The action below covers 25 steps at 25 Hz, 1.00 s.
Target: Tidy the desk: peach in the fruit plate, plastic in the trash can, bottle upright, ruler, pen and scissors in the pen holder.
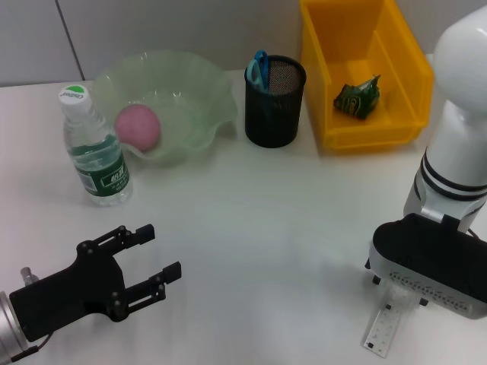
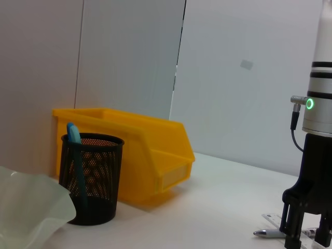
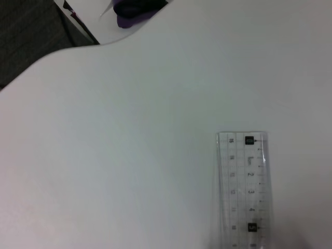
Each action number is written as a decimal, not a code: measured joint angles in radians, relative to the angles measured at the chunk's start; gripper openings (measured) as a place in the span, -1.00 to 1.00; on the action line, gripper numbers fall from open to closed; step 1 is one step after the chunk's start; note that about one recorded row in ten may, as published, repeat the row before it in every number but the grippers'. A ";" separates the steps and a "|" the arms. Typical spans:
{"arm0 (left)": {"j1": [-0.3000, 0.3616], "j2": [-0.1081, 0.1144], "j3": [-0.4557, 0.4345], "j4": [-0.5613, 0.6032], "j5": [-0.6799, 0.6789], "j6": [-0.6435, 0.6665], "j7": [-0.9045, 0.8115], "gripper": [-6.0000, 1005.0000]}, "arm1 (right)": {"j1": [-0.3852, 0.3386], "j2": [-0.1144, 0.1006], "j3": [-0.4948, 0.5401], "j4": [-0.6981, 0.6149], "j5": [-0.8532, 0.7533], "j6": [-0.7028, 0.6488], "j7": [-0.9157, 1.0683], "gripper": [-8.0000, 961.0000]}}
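Observation:
My right gripper (image 1: pixel 399 291) hangs low over the near right of the table, its fingers open to either side of a clear ruler (image 1: pixel 383 327). The ruler also shows in the right wrist view (image 3: pixel 243 189). In the left wrist view the right gripper (image 2: pixel 307 236) stands over the ruler and a pen tip (image 2: pixel 264 233). My left gripper (image 1: pixel 161 251) is open and empty at the near left. The pink peach (image 1: pixel 138 125) lies in the green plate (image 1: pixel 213 91). The bottle (image 1: pixel 95 148) stands upright. Blue scissors (image 1: pixel 260 68) stand in the black pen holder (image 1: pixel 275 103). A green plastic wrapper (image 1: pixel 358 97) lies in the yellow bin (image 1: pixel 327 46).
The table edge and dark floor (image 3: pixel 31 36) show in the right wrist view. The pen holder (image 2: pixel 91 176), yellow bin (image 2: pixel 155 150) and plate rim (image 2: pixel 31 212) stand in a row along the back wall.

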 joint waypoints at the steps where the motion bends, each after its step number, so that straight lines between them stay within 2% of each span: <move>1: 0.000 0.000 0.000 0.000 0.000 0.000 0.000 0.48 | -0.002 0.000 -0.005 0.000 -0.001 0.002 0.003 0.38; 25: 0.008 0.000 0.000 -0.002 -0.003 0.003 0.000 0.48 | -0.018 0.002 -0.023 -0.015 -0.013 0.014 0.021 0.33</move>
